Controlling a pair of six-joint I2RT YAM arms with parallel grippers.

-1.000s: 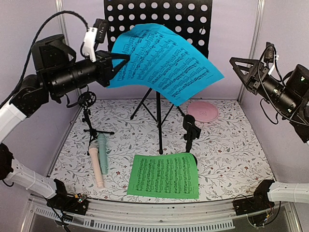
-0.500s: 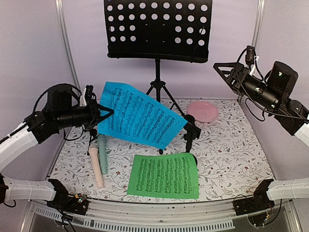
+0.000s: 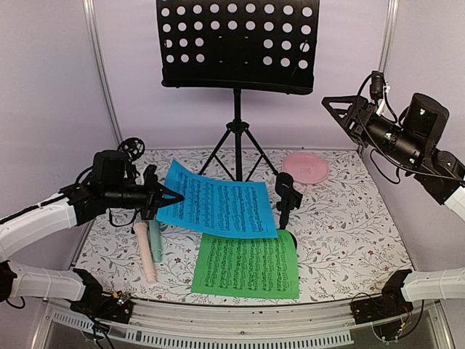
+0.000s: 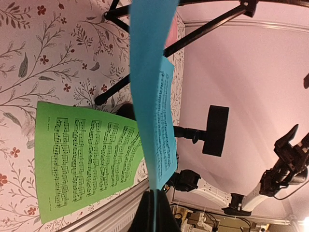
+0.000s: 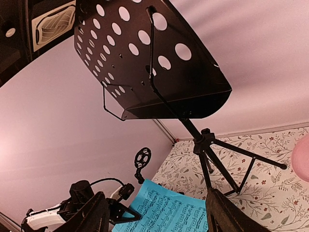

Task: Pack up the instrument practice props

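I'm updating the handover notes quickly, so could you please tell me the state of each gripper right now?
Left gripper: closed on the blue music sheet.
Right gripper: open, holding nothing.

The top camera overlooked the whole tabletop (image 3: 349, 218) from behind. The left wrist camera sat edge-on against the blue music sheet (image 4: 147, 58); the right wrist camera faced the distant music rack (image 5: 193, 89), that sheet below.

Blue sheet (image 3: 218, 207) hangs low over flat green sheet (image 3: 247, 265).

White-linked, black-jointed left arm (image 3: 33, 222) and right arm (image 3: 425, 120); looping black cables; black right gripper (image 5: 157, 194).
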